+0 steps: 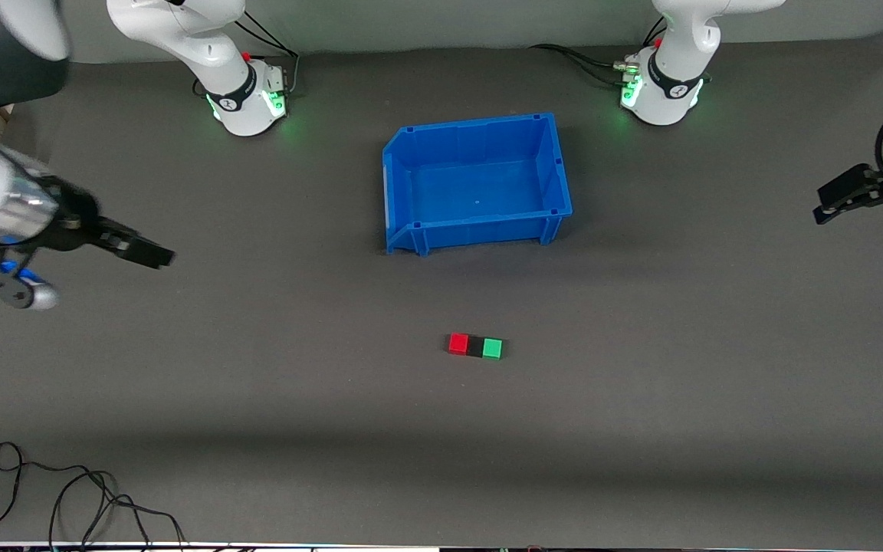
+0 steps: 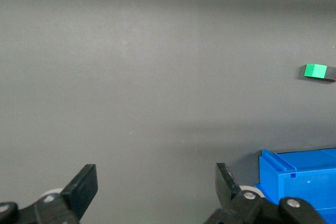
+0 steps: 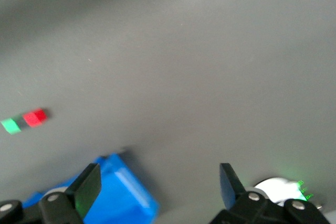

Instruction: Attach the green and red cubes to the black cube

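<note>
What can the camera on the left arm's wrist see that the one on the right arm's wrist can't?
Only the left wrist view shows the left gripper, jaws open over bare table, and the blue bin's corner with its rim holes.

Only the right wrist view shows the right gripper, jaws open too, the whole red cube, and a white robot base glowing green.

Both show the green cube, the black cube touching it, part of the bin and the grey table.
</note>
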